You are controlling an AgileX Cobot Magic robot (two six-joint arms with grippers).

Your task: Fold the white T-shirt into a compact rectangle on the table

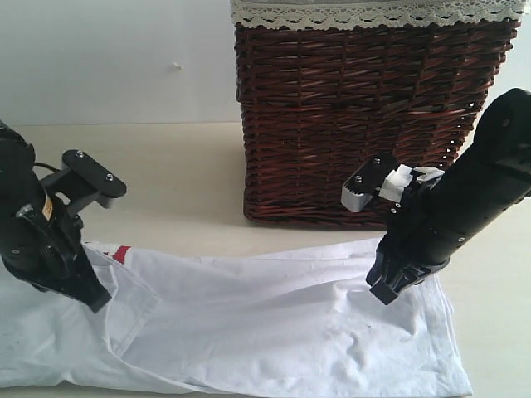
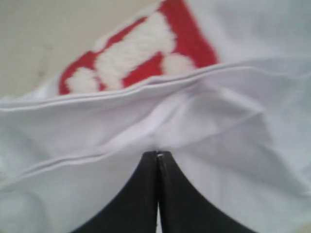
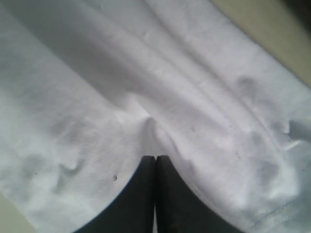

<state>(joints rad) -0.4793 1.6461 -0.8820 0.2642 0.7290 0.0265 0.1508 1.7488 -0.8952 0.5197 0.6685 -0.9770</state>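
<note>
Item 1, left gripper [image 2: 158, 154]: jaws pressed together, a pucker of the white T-shirt [image 2: 233, 160] gathered at the tips, apparently pinched to lift a fold. Just beyond the tips: a doubled hem edge, then the red band [image 2: 141, 48] with fuzzy letters
Item 2, right gripper [image 3: 155, 158]: jaws together, cloth ridged into them, likewise nipped
Item 3, shirt: spread beneath both tools on the table [image 1: 182, 174]
Farthest, past the right gripper: wicker basket [image 1: 357, 124]
</note>
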